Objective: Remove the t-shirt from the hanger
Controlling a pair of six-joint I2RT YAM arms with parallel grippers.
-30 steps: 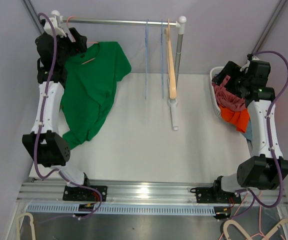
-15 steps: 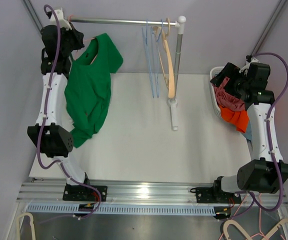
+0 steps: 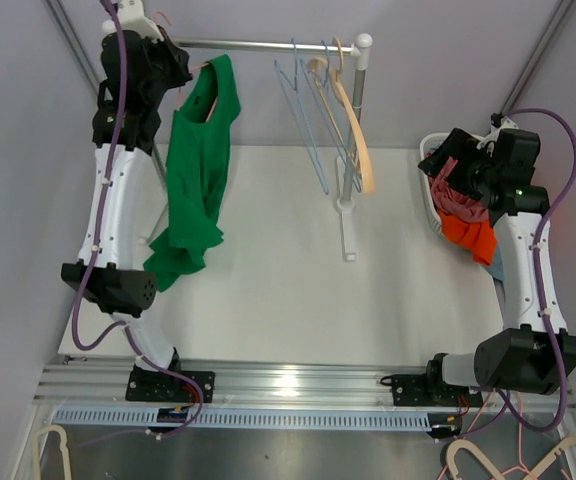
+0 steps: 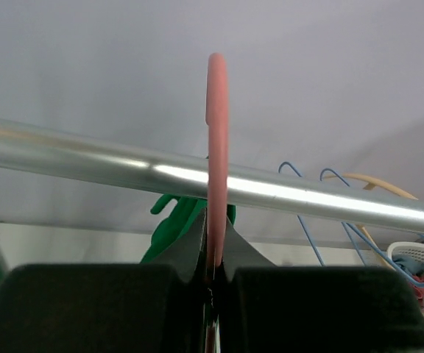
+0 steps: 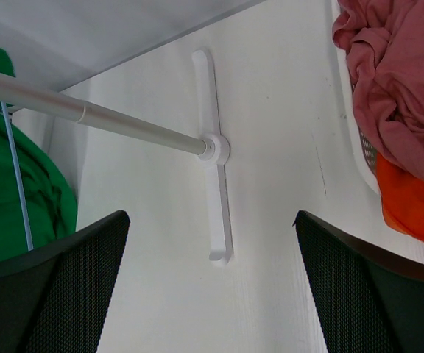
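Note:
A green t-shirt (image 3: pixel 198 160) hangs on a pink hanger (image 3: pixel 208 68) at the left end of the metal rail (image 3: pixel 268 44), its lower part drooping toward the table. My left gripper (image 3: pixel 173 72) is up at the rail, shut on the hanger's hook. In the left wrist view the pink hanger (image 4: pixel 216 147) stands upright, pinched in my left gripper (image 4: pixel 213 239); it crosses the rail (image 4: pixel 87 162), and a bit of the t-shirt (image 4: pixel 171 224) shows behind. My right gripper (image 3: pixel 458 158) hovers open by the basket, and the right wrist view shows the right gripper (image 5: pixel 210 243) holding nothing.
Two blue wire hangers (image 3: pixel 308 120) and a wooden hanger (image 3: pixel 353 130) hang tilted on the rail's right part. The rack's white foot (image 3: pixel 346 225) lies mid-table. A white basket (image 3: pixel 430 150) of pink and orange clothes (image 5: pixel 396 73) sits at the right edge.
My left gripper has closed on the hanger's hook and risen toward the rail, drawing the t-shirt up and narrower. The empty hangers have swung right. The right arm barely moved.

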